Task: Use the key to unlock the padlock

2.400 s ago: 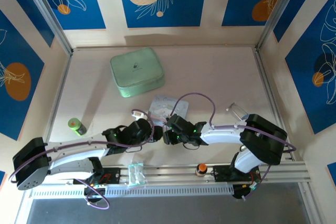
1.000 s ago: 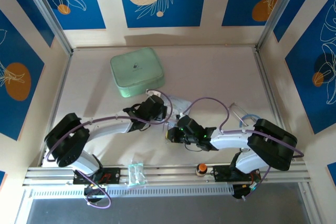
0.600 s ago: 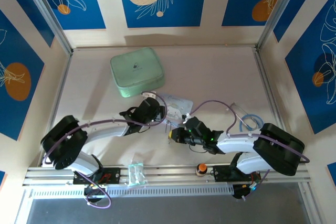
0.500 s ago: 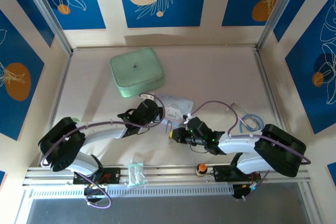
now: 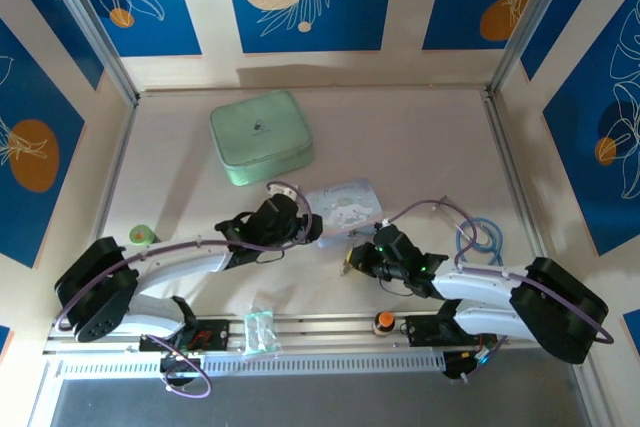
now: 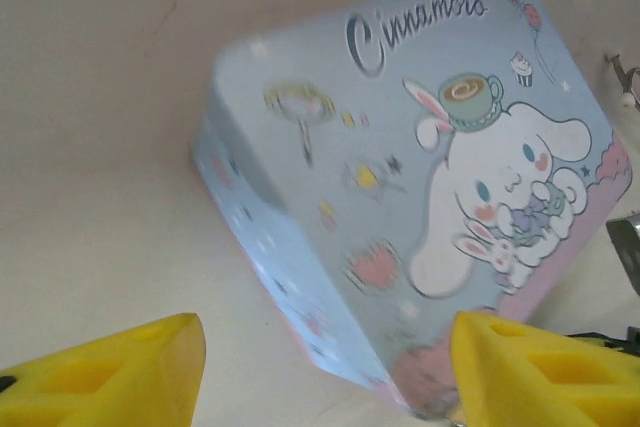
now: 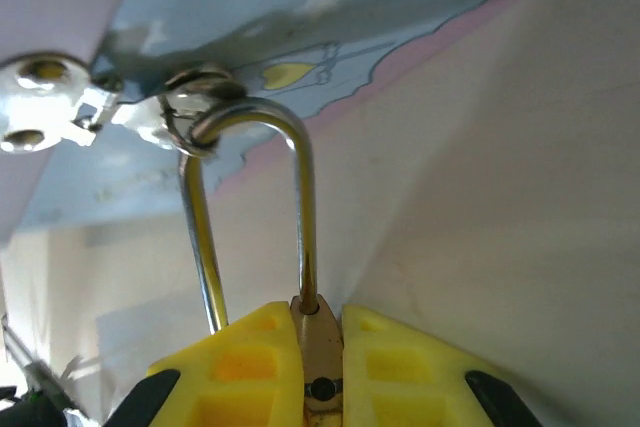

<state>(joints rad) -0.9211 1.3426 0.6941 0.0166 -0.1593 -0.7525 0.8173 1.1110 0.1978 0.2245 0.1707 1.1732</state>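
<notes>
Okay, well left of the pale blue cartoon tin stood a small green bottle. Behind the tin and to its left lay a mint green case. The left gripper sat just left of the tin, with its yellow fingers spread wide and nothing between them. Its wrist view looked onto the tin's printed lid.

At the tin's near edge, the right gripper was clenched on the padlock, pinching the brass body between its yellow pads. The silver shackle was hooked through a small ring on the tin's clasp. Whether the shackle was latched could not be told, as one leg ran behind a pad.

Right of the tin lay a blue cable coil.
</notes>
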